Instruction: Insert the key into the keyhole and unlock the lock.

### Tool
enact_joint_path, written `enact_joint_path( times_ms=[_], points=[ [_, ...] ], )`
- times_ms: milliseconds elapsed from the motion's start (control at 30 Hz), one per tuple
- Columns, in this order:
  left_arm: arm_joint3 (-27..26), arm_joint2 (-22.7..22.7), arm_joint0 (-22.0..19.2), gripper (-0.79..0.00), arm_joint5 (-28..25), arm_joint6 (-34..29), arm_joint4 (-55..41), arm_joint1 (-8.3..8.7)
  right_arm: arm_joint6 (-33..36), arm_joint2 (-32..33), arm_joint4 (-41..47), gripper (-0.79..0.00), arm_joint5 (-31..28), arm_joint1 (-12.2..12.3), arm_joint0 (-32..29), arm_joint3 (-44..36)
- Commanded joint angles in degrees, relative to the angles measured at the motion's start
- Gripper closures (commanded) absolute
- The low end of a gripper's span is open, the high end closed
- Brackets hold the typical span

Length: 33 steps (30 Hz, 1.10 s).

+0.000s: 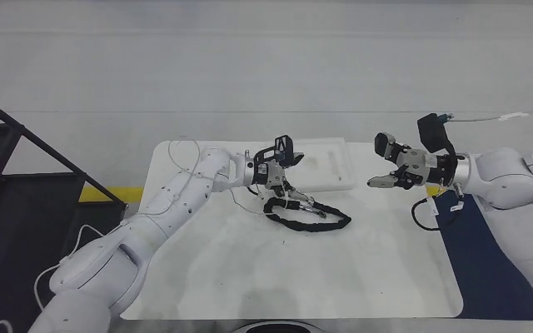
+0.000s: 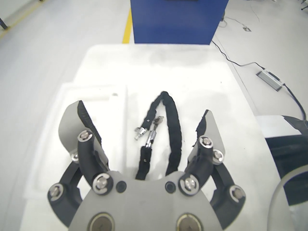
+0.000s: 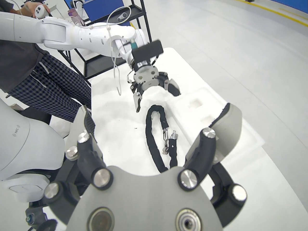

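Observation:
A black fabric-sleeved chain lock (image 1: 309, 218) lies looped on the white table (image 1: 250, 266) near its middle. Its two metal ends (image 2: 140, 132) lie apart, and a small key (image 2: 158, 120) rests at the tip of the silver lock cylinder (image 2: 151, 138); I cannot tell whether it is inserted. My left gripper (image 1: 281, 185) hovers open above and behind the loop's back-left part, its jaws wide with nothing between them (image 2: 144, 121). My right gripper (image 1: 379, 164) hangs open to the right of the chain, above the table, and is empty (image 3: 156, 121).
A white foam tray (image 1: 325, 162) lies behind the chain at the table's back edge. A black rack (image 1: 33, 166) stands off the table's left side. A blue box (image 2: 178, 10) stands on the floor beyond the table. A black cable (image 1: 425, 218) loops beside the right arm.

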Motion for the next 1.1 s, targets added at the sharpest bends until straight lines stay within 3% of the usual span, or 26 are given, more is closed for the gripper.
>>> enact_joint_path(
  times_ms=[0,167,333,533,733,867,1067],
  points=[
    [-1.0,-3.4,0.8,-0.785,0.5,7.3,4.9,1.62,-1.0,-1.5,-1.4,-0.785,0.1,-0.6,1.8,1.0],
    [-4.7,-12.2,3.2,-0.785,0.4,18.3,13.8,5.85,-7.0,-3.5,-8.5,-0.785,0.1,-1.8,6.0,3.7],
    [-9.9,-21.1,5.9,-0.785,-1.3,25.4,21.5,9.8,-14.1,-6.0,-15.4,-0.785,0.1,-2.8,8.8,7.8],
    [-13.3,-28.6,7.2,-0.785,-4.9,26.9,26.1,12.76,-18.9,-11.2,-19.9,-0.785,0.1,-3.8,13.0,13.0],
    [-12.7,-30.7,5.7,-0.785,-4.9,25.0,25.1,14.19,-22.8,-15.8,-22.8,-0.785,0.1,-4.1,16.7,16.7],
    [-11.2,-29.5,4.3,-0.785,-4.9,23.7,23.1,14.69,-27.0,-17.5,-26.2,-0.785,0.1,-4.0,18.2,18.8],
    [-10.4,-27.9,3.0,-0.785,-4.9,22.8,21.3,15.12,-27.0,-17.5,-26.2,-0.785,0.1,-4.0,18.2,18.8]
  ],
)
